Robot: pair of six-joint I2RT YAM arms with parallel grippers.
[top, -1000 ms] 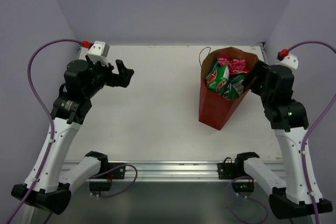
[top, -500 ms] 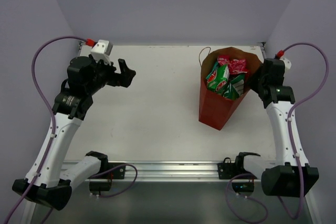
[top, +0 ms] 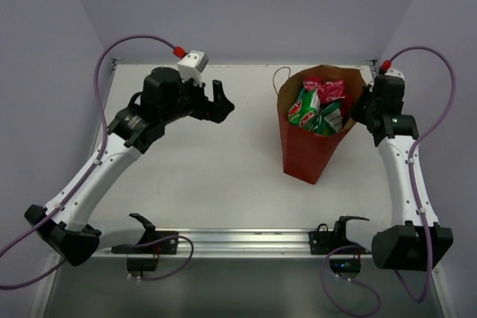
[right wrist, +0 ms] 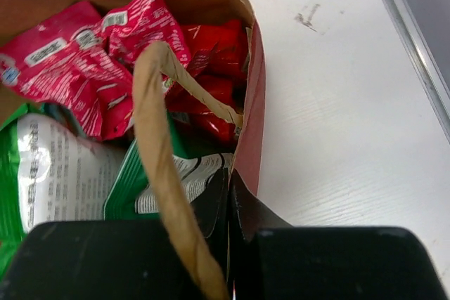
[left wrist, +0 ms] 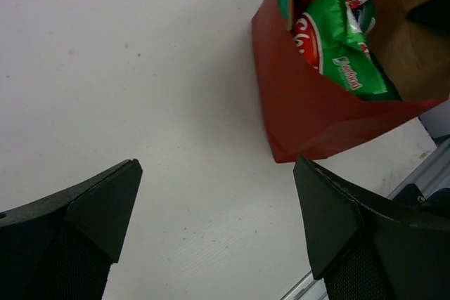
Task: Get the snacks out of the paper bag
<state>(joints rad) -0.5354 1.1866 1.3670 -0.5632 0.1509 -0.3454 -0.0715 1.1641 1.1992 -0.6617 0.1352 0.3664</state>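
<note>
The left pincer (left wrist: 218, 164) gapes wide above the table (left wrist: 140, 68), the paper bag (left wrist: 302, 114) of snacks (left wrist: 344, 36) beyond.

A white bench (top: 223, 169) is seen at centre frame, edged below by a metal rail (top: 238, 240) and enclosed above by lavender walls (top: 246, 5); dark scuffs (right wrist: 309, 17) are seen on it, upper right.

The wall of the paper bag (top: 305, 156) hides the lower parts of the snacks (top: 317, 109), the words on them are too small to read, the bag's rim is lost from sight between the pressed-together tips of the right pincer (right wrist: 229, 198), and the left wrist view cuts off the bag's top.
</note>
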